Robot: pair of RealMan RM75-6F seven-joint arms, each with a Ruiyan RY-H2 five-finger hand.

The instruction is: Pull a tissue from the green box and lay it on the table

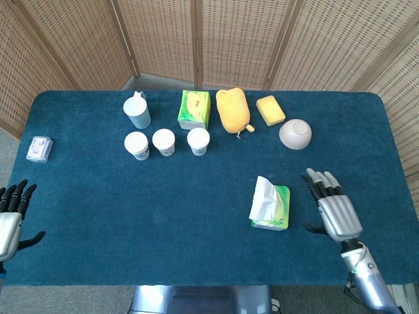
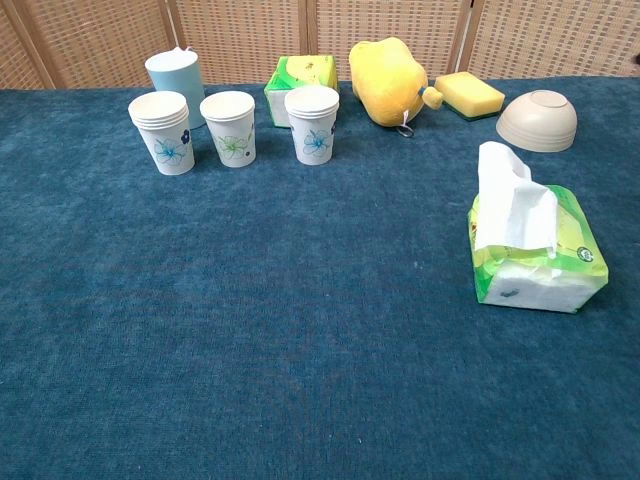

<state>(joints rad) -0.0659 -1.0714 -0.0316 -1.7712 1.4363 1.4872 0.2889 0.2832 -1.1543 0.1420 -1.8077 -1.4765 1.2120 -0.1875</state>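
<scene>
- The right hand [image 1: 337, 212] hovered flat over the near right part of the table, back facing up, fingers [image 1: 323, 182] straight, spread and pointing away from the robot, thumb out to the side; it held nothing.
- Its forearm ran down to the lower right corner.
- The left hand [image 1: 9, 226] sat at the near left edge, fingers apart, empty.
- Only a dark fingertip of the right hand showed in the chest view, at the upper right edge.
</scene>
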